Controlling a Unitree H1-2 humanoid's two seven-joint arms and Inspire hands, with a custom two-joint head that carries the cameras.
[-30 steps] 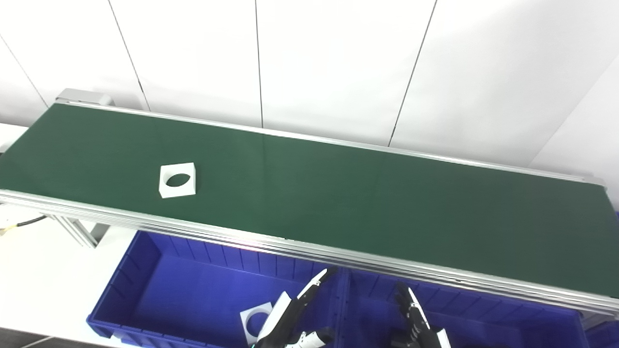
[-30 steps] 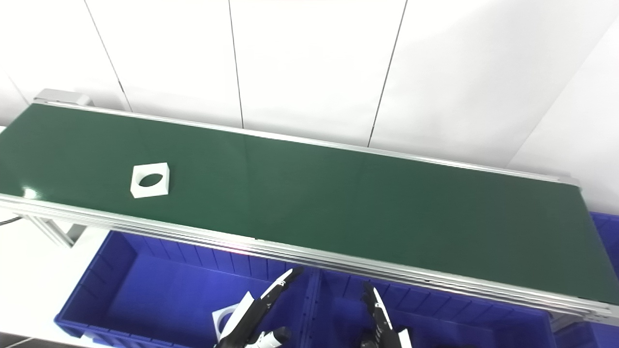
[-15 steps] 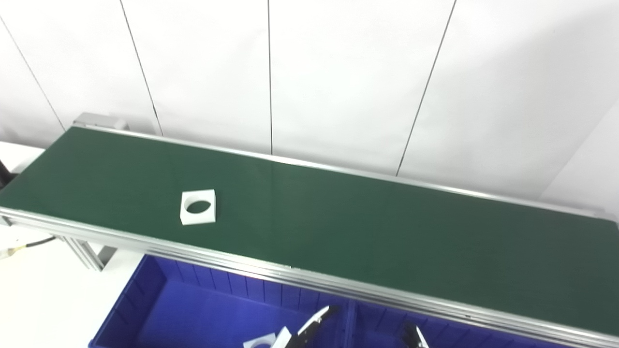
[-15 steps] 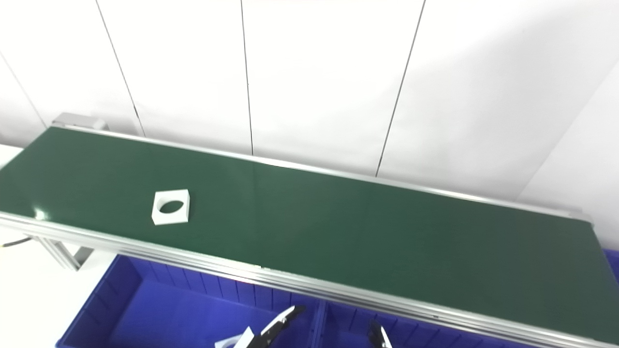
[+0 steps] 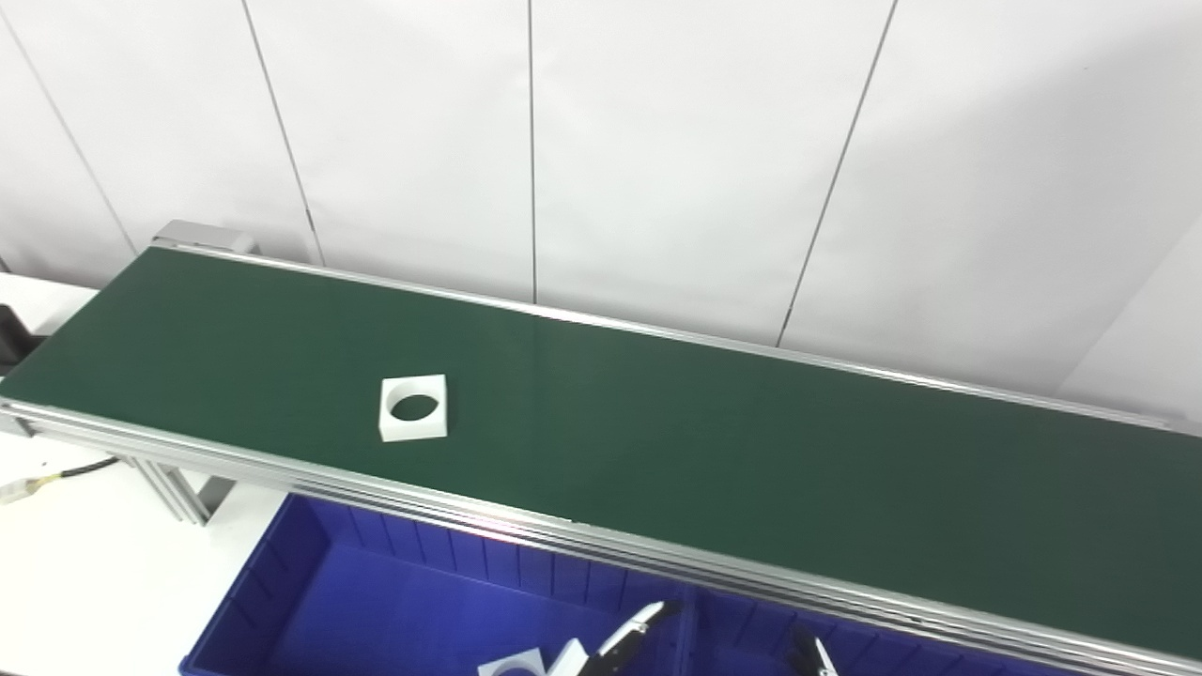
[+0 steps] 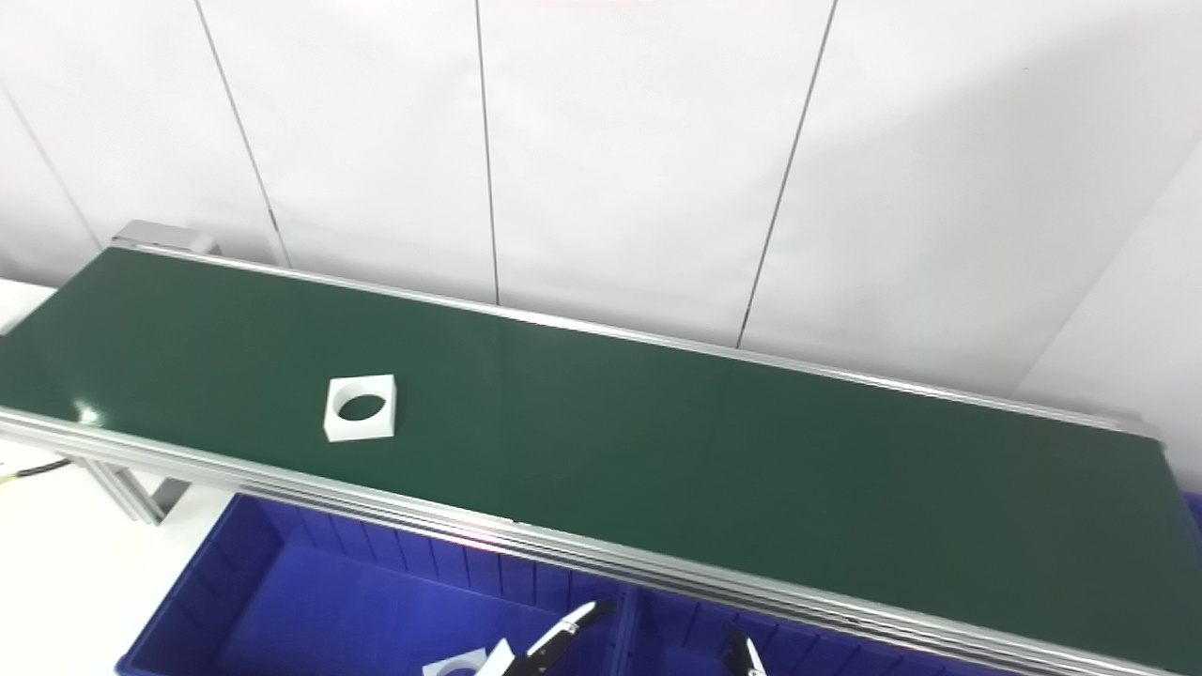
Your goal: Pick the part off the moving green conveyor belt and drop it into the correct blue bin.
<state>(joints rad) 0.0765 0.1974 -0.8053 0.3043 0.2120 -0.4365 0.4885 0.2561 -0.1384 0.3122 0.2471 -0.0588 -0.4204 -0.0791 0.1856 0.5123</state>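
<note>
Blue plastic fills the near edge: the left blue bin (image 5: 394, 601) at 7 o'clock already holds a white square part (image 5: 515, 666) at its near lip, and the right blue bin (image 5: 751, 643) sits beside it past a shared wall. Only fingertips show at 6 o'clock. The left hand (image 5: 627, 640) pokes up over that shared wall and the right hand (image 5: 813, 655) just inside the right bin; with so little showing, I cannot tell whether either is spread or curled, though nothing is seen in them.

Beyond the aluminium rail, the green conveyor belt (image 5: 751, 441) runs from 9 to 3 o'clock. The white part (image 5: 413, 407), a flat square block with a round hole, lies on it at about 8 to 9 o'clock, near the front rail and well apart from both hands.

The step in hand looks like waiting to intercept. Likely best is for the left hand to rise over the rail ahead of the part's travel, fingers apart, then pinch two opposite side walls as it arrives. It matches the piece in the left bin, so that seems its home.
</note>
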